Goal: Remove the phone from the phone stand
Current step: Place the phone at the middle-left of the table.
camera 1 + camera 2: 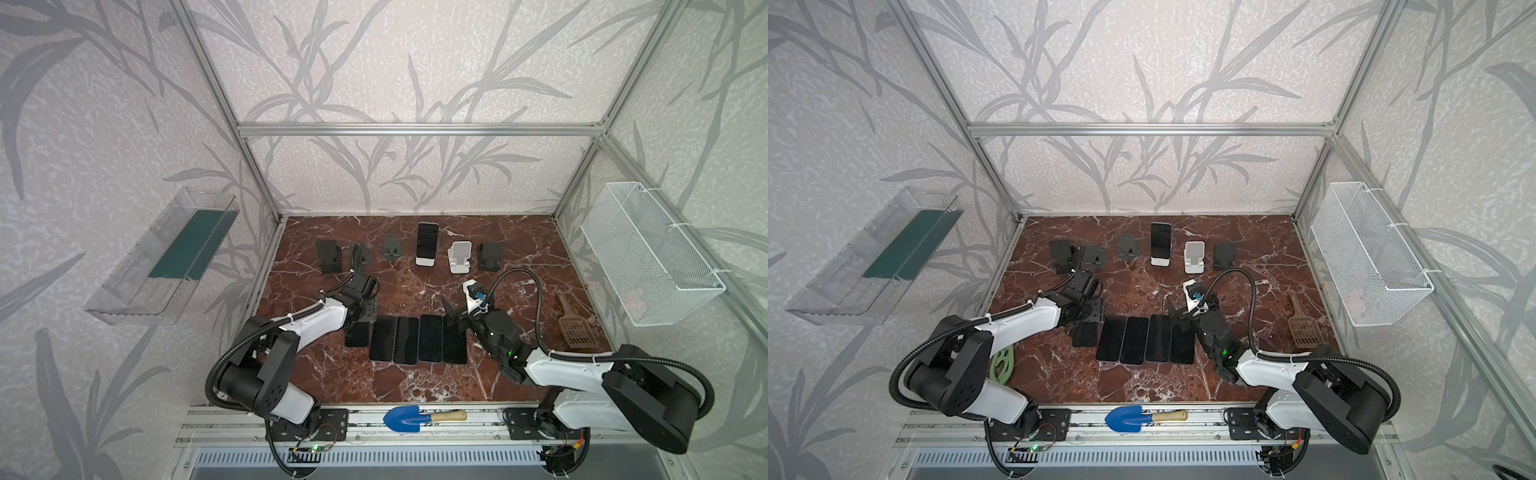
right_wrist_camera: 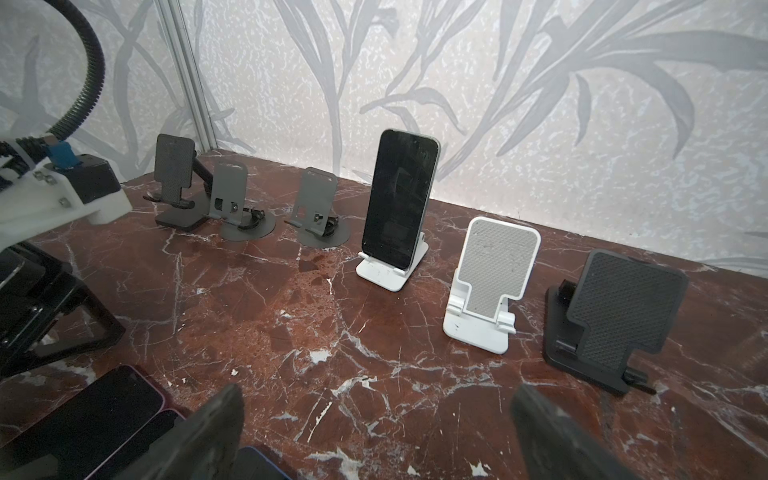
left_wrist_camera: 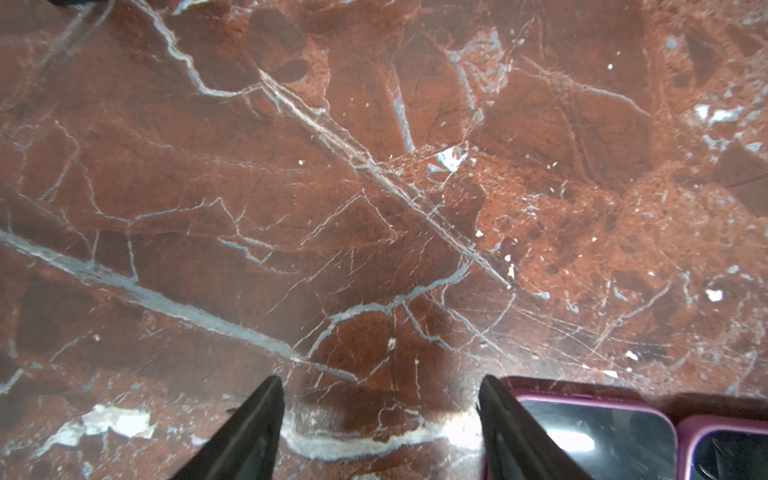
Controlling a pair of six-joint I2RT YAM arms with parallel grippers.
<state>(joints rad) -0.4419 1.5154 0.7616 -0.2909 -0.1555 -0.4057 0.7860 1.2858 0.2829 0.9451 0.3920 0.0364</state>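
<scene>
Fingertips (image 3: 257, 424) of left gripper (image 3: 380, 380) and right gripper (image 2: 378, 390) parted, empty; glossy phone (image 2: 400, 199) on white stand (image 2: 390, 276)

No legible text, no labels, no numbers

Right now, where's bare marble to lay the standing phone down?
Widest: the strip between the stands and the flat phones. Also open: between those phones and the front rail. Crowded: the phone row itself, hemmed by the left arm and right arm.
</scene>
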